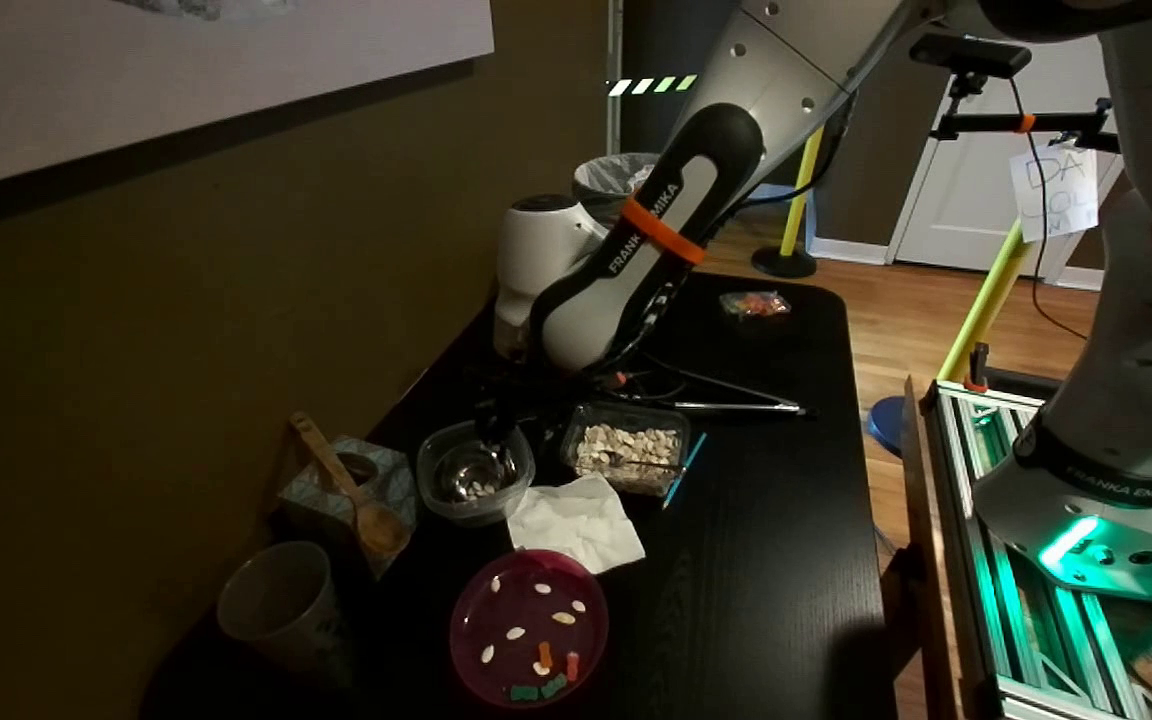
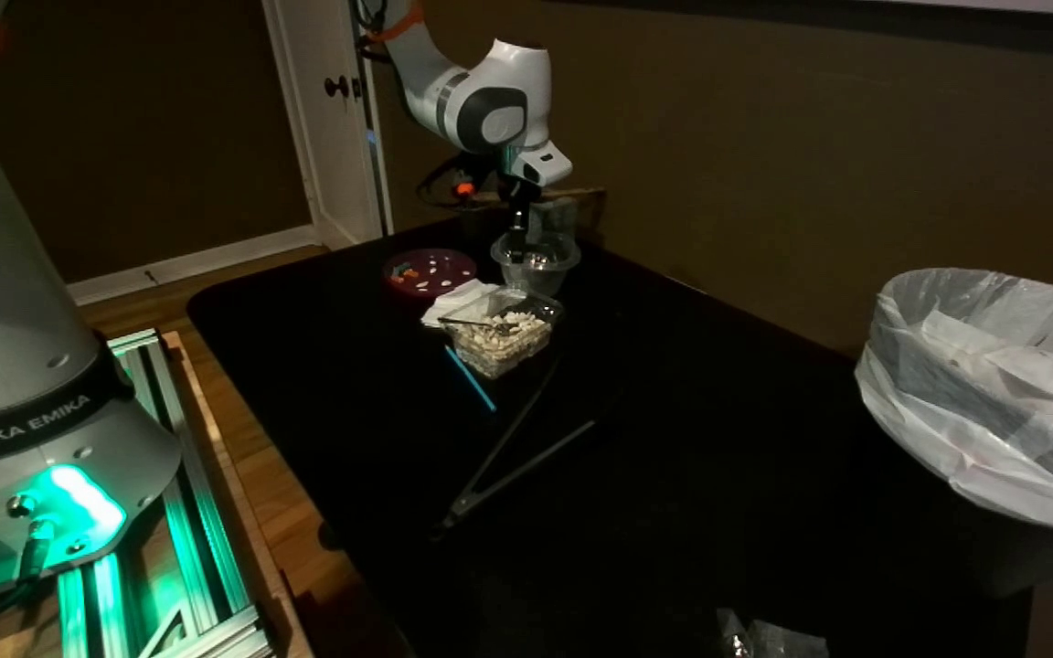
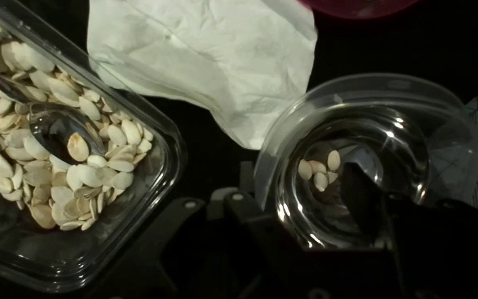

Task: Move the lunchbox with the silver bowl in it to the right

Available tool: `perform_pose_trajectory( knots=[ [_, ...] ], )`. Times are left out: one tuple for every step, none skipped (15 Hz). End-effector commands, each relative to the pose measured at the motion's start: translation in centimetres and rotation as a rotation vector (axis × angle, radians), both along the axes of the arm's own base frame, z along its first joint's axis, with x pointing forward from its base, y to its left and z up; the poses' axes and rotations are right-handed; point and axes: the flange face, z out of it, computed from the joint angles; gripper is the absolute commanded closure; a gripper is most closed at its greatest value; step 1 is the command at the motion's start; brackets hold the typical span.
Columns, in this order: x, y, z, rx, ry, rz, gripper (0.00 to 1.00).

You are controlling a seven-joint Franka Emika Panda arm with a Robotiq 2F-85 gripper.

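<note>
- Nearest in an exterior view, clock hours counted from the lunchbox (image 1: 468, 514): a translucent cup (image 1: 308, 637) at eight, and between five and six a round red plate (image 1: 476, 612) bearing pale seeds (image 1: 516, 633) and coloured pieces (image 1: 573, 667).
- Next, at nine o'clock, a patterned box (image 1: 306, 490) with a wooden spoon (image 1: 336, 468) lying over it; at four, a crumpled white napkin (image 1: 581, 525).
- Then the clear lunchbox, standing on the black table (image 1: 756, 560), the silver bowl (image 3: 407, 139) inside it with a few seeds at the bottom.
- Over its rim, the gripper (image 3: 298, 173), unclenched: in the wrist view its fingers are spread, one just outside the lunchbox at nine o'clock, the other reaching over the bowl's inside; whether either touches, I cannot tell.
- At three o'clock, a clear tray (image 3: 98, 259) of seeds, a metal spoon (image 3: 50, 124) in them, a blue stick (image 1: 684, 470) just beside it.
- Farther, between two and three, tongs (image 1: 736, 406) opened in a V.
- Farthest, a packet (image 1: 754, 304) at two o'clock and a lined bin (image 1: 596, 182) at one.
</note>
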Motion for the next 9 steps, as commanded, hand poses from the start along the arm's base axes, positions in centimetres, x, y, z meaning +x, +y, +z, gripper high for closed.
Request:
perform_pose_trajectory(
  knots=[
    [0.6, -0.7, -0.9, -0.001, -0.016, -0.023, 0.62],
    [0.5, -1.0, -1.1, -0.004, -0.013, -0.027, 0.62],
    [0.4, -1.3, -1.2, -0.005, -0.009, -0.032, 0.62],
    [0.4, -1.5, -1.5, -0.006, -0.004, -0.036, 0.66],
    [0.3, -1.6, -1.6, -0.008, 0.0, -0.038, 0.68],
    [0.2, -1.6, -1.9, -0.007, 0.004, -0.04, 0.67],
    [0.1, -1.6, -2.2, -0.007, 0.008, -0.041, 0.69],
    [0.0, -1.5, -2.5, -0.007, 0.013, -0.041, 0.74],
    [-0.1, -1.4, -2.8, -0.005, 0.019, -0.042, 0.93]
  ],
)
